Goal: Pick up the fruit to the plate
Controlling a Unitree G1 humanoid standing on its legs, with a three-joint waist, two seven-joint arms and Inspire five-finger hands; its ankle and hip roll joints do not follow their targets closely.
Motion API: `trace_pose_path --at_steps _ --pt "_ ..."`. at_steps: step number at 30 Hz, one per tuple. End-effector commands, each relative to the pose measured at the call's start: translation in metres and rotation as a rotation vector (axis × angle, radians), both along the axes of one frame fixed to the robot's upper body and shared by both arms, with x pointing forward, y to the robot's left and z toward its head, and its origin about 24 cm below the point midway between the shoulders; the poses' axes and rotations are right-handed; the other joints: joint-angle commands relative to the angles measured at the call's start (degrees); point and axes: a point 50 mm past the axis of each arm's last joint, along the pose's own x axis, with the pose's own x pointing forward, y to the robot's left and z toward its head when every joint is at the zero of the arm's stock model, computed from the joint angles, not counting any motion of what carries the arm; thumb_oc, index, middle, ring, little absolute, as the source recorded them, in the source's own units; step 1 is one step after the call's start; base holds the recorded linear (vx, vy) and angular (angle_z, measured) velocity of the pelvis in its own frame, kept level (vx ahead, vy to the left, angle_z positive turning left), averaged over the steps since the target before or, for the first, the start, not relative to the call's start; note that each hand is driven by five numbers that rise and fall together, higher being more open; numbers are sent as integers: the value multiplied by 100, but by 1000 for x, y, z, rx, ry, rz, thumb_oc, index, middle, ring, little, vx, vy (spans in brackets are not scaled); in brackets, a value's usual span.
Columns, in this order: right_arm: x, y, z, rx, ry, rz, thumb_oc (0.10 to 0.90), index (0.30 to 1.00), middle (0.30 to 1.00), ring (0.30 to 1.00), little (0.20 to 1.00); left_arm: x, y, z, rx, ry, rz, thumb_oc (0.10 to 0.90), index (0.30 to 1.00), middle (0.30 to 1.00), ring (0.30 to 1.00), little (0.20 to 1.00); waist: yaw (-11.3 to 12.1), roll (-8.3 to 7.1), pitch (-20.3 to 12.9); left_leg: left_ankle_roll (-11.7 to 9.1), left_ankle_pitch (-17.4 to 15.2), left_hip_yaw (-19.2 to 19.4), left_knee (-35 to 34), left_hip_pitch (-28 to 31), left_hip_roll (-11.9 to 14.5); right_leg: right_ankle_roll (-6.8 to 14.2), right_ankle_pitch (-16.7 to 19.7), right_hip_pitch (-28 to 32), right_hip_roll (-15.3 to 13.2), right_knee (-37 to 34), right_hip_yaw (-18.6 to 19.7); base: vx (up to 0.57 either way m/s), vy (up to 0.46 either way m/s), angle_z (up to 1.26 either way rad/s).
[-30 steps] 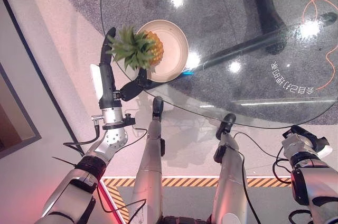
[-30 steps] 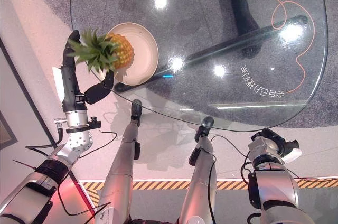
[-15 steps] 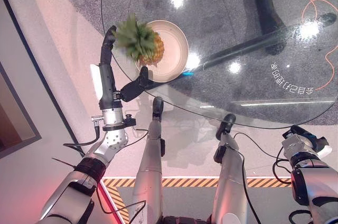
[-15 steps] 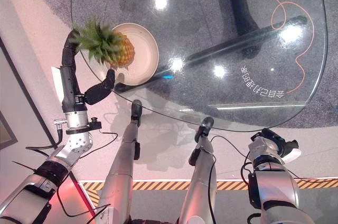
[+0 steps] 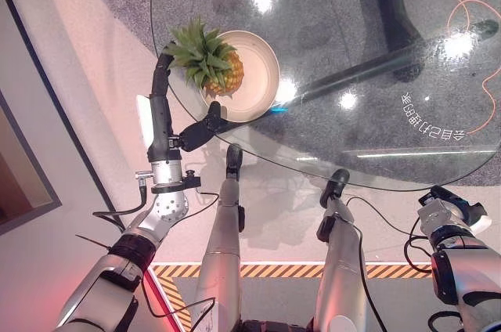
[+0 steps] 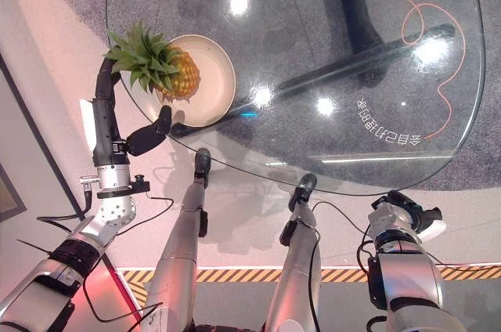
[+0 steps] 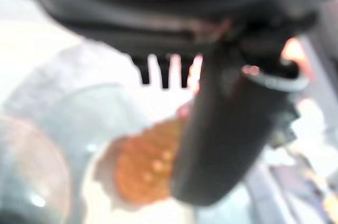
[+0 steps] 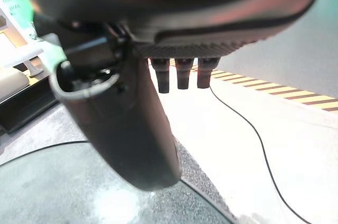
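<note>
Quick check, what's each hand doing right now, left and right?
Left hand: open, fingers straight beside the pineapple on the plate, thumb spread.
Right hand: low beside the table, holding nothing; fingers open.

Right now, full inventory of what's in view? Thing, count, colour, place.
pineapple: 1, orange body with green crown, lying on the plate's left part, crown pointing off the rim toward the table edge
plate: 1, cream, on the table near its left edge
table: 1, clear glass with a dark base seen through it, across the upper part of the head views
floor tape: 1 strip, yellow and black, on the floor below the table
left hand: 1, dark, at the table's left edge by the plate, fingers stretched up alongside the crown, thumb below the plate
right hand: 1, dark, low at the right, off the table, idle
</note>
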Motion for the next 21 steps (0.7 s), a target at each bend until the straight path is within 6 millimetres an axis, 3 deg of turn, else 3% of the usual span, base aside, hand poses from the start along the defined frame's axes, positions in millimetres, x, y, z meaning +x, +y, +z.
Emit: trace_pose_path --at_steps 1,9,12,21 --pt "-41 -35 -8 -78 81 -89 800 900 900 900 900 -4 6 12 -17 -68 4 800 900 900 900 900 24 203 -114 226 -728 125 344 272 42 -193 388 145 127 -443 -349 0 0 0" --pt "-62 -29 -38 -92 147 40 800 900 900 900 900 -19 36 -31 -62 164 124 800 900 900 900 900 71 177 -114 144 -560 332 -323 1479 157 -82 473 1287 63 -911 -394 3 10 1" --pt "-76 -13 -64 -66 206 161 800 900 900 900 900 -35 63 -72 -196 385 196 800 900 900 900 900 59 115 -121 93 -423 439 -769 2427 199 -30 557 2258 9 -1303 -401 52 52 1" --pt "-145 9 -121 73 487 391 800 900 900 900 900 -102 102 -172 -398 966 360 800 900 900 900 900 -167 -52 -1312 12 -323 656 -1288 3557 364 -49 619 3504 123 -1978 -385 171 56 -1"
